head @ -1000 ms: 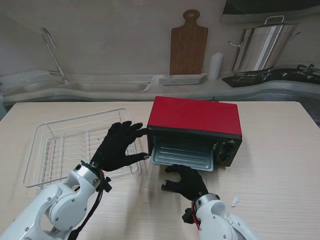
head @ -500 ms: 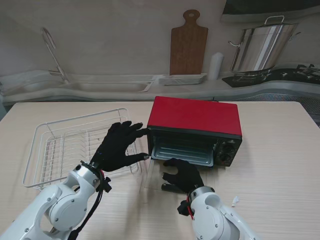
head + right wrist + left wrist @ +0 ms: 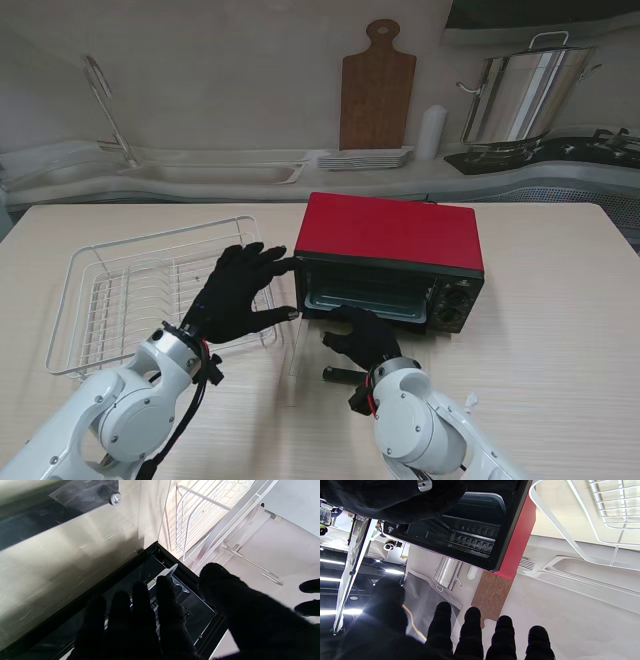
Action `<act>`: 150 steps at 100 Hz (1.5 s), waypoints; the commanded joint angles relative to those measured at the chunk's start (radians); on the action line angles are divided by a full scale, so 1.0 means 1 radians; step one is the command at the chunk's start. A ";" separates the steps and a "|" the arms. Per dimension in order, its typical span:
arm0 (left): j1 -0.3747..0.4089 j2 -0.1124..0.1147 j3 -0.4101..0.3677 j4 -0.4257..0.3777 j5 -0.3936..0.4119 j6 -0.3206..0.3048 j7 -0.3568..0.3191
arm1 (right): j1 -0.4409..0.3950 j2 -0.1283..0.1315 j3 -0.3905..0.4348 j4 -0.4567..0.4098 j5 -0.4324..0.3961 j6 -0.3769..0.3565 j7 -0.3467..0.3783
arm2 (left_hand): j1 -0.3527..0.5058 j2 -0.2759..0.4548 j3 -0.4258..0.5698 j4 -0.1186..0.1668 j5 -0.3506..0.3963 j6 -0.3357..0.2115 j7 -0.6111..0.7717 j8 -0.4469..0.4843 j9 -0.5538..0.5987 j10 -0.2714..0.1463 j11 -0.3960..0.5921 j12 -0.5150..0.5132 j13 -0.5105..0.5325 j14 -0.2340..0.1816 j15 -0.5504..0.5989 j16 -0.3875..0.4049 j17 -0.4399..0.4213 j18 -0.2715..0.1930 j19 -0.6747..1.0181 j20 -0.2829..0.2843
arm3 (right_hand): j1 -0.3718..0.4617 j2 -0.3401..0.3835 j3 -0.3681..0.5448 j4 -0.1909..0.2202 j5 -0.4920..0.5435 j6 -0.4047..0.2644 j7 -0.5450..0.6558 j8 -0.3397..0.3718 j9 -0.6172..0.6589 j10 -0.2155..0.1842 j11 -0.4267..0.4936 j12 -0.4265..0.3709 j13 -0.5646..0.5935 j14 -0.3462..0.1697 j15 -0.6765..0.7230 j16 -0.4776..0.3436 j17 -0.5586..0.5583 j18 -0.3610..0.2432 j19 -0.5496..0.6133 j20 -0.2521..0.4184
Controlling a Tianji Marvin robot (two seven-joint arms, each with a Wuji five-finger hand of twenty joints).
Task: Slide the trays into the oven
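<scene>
The red oven (image 3: 390, 232) stands mid-table with its glass door (image 3: 310, 362) folded down flat toward me. A metal tray (image 3: 368, 301) lies inside the oven mouth, only its front edge showing. My right hand (image 3: 362, 338) reaches over the door, open, its fingers (image 3: 168, 600) flat against the tray's front lip (image 3: 168, 572). My left hand (image 3: 240, 292) is open and spread, fingertips near the oven's front left corner. In the left wrist view the oven's red side (image 3: 520, 532) and dark interior with the tray (image 3: 480, 501) show, partly hidden by the right hand (image 3: 395, 500).
A white wire dish rack (image 3: 150, 295) sits left of the oven, close to my left hand. A small white scrap (image 3: 470, 402) lies on the table at the right. Behind are a counter with a faucet (image 3: 105, 100), cutting board (image 3: 376, 90), plates (image 3: 365, 158) and pot (image 3: 520, 95).
The right hand has moved away from me toward the oven mouth, and the tray that stuck out over the door has slid inside. The left hand has not moved.
</scene>
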State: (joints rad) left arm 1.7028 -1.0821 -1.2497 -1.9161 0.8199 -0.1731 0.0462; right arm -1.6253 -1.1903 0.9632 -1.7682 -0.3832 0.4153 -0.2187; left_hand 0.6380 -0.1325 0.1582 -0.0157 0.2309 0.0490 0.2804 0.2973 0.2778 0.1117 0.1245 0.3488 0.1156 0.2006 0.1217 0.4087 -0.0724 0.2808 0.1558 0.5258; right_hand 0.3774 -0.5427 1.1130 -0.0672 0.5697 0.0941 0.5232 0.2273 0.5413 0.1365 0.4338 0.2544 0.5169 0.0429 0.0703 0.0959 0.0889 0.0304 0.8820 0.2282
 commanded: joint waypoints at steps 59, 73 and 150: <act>0.001 -0.003 0.004 -0.014 0.002 0.016 -0.025 | 0.129 -0.058 -0.049 0.108 0.061 0.075 -0.038 | -0.003 0.031 -0.008 0.018 -0.010 0.004 -0.003 0.006 -0.023 -0.004 -0.010 -0.019 -0.030 -0.034 -0.027 -0.016 -0.021 -0.022 -0.050 -0.007 | -0.029 -0.005 0.009 0.055 -0.004 -0.010 0.012 0.001 -0.004 -0.022 0.022 0.015 -0.029 -0.036 0.002 0.008 -0.003 -0.023 0.021 0.007; 0.000 -0.003 0.003 -0.015 0.002 0.017 -0.028 | 0.146 -0.065 -0.055 0.125 0.070 0.080 -0.045 | -0.003 0.032 -0.008 0.018 -0.010 0.003 -0.003 0.006 -0.023 -0.003 -0.010 -0.019 -0.030 -0.034 -0.026 -0.016 -0.021 -0.022 -0.050 -0.007 | -0.029 -0.006 0.009 0.055 -0.007 -0.011 0.012 0.002 -0.007 -0.025 0.022 0.015 -0.032 -0.039 0.001 0.008 -0.004 -0.023 0.021 0.007; 0.001 -0.003 -0.001 -0.017 0.004 0.022 -0.030 | 0.202 -0.085 -0.076 0.184 0.105 0.098 -0.059 | -0.003 0.031 -0.008 0.018 -0.009 0.003 -0.003 0.007 -0.022 -0.004 -0.010 -0.019 -0.029 -0.034 -0.026 -0.016 -0.021 -0.022 -0.050 -0.008 | -0.027 -0.005 0.009 0.054 -0.009 -0.015 0.014 0.005 -0.008 -0.031 0.029 0.017 -0.036 -0.050 0.002 0.009 -0.006 -0.034 0.013 0.004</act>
State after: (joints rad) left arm 1.6969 -1.0811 -1.2488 -1.9211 0.8226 -0.1547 0.0321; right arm -1.4237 -1.2645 0.8883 -1.5846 -0.2793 0.5122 -0.2876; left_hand 0.6380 -0.1325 0.1582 -0.0157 0.2309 0.0490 0.2804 0.2973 0.2778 0.1117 0.1245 0.3487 0.1156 0.2006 0.1215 0.4086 -0.0724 0.2808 0.1558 0.5258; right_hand 0.3774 -0.5427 1.1130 -0.0672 0.5698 0.0941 0.5232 0.2273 0.5467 0.1360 0.5054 0.2569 0.5173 0.0428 0.0957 0.0963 0.0892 0.0304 0.8822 0.2282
